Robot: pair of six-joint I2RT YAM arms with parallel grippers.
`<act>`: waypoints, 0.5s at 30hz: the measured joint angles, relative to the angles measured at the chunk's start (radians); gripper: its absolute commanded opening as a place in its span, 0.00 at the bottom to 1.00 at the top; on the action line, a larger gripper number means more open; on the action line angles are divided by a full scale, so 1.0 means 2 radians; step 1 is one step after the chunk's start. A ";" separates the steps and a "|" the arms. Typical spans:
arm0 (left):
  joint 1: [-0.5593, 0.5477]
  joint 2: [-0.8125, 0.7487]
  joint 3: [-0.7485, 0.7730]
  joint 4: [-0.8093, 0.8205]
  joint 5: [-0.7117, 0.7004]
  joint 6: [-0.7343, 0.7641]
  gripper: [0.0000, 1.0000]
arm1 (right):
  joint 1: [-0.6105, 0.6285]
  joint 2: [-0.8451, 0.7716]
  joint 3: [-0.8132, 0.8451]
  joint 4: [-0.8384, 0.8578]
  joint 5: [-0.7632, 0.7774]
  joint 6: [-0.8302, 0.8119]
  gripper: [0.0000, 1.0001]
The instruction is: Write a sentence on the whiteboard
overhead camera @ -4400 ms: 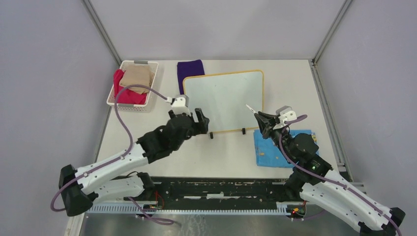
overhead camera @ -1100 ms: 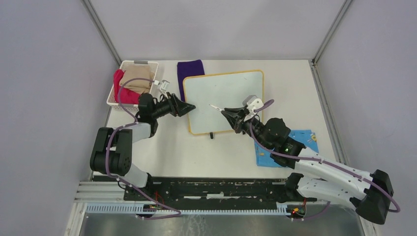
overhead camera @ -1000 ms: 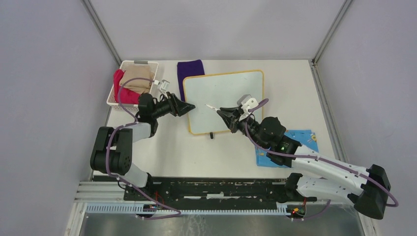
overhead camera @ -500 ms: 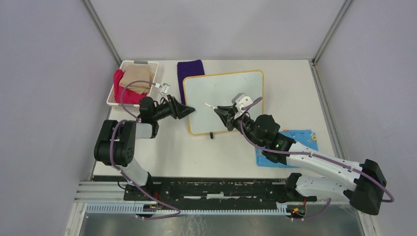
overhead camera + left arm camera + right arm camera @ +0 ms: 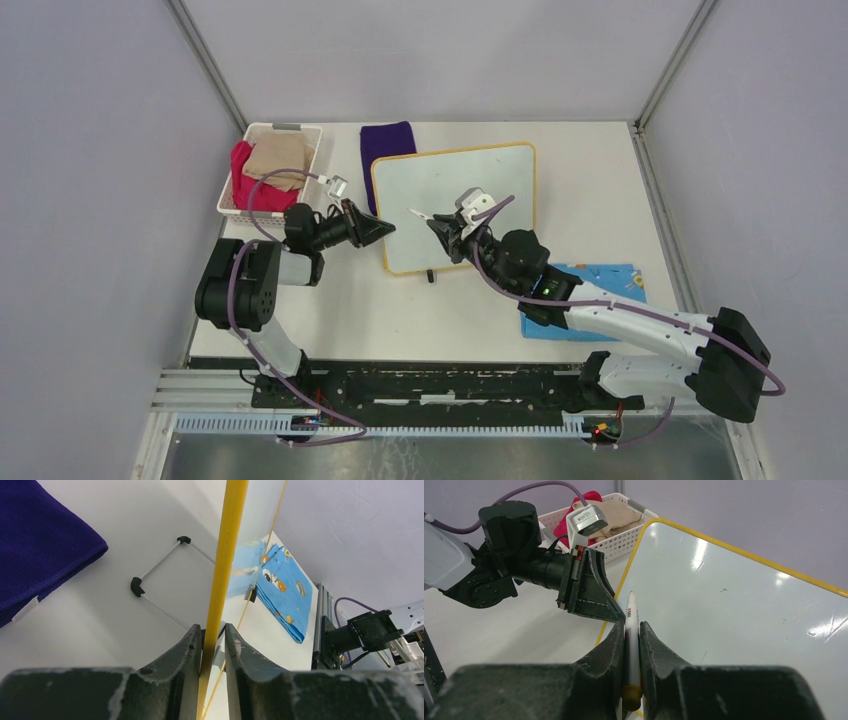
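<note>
Leftward slides the right gripper (image 5: 437, 228), clamped on a marker (image 5: 420, 216), tip now over the near-left of the whiteboard (image 5: 470, 185) mid-table. The left gripper (image 5: 378, 229) pinches its yellow left edge. Surface looks blank, so writing seems about to start.

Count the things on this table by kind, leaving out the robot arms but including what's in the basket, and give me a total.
cloths: 4 (purple cloth, blue cloth, red cloth, tan cloth)
whiteboard: 1
marker: 1
basket: 1
total: 7
</note>
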 measured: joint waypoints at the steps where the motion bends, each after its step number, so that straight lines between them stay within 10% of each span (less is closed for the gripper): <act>1: 0.000 0.000 -0.001 0.002 0.000 0.000 0.26 | 0.001 0.005 0.003 0.001 0.003 0.000 0.00; 15: -0.002 0.000 -0.002 0.014 0.002 0.002 0.09 | 0.017 0.095 0.063 0.013 0.091 -0.017 0.00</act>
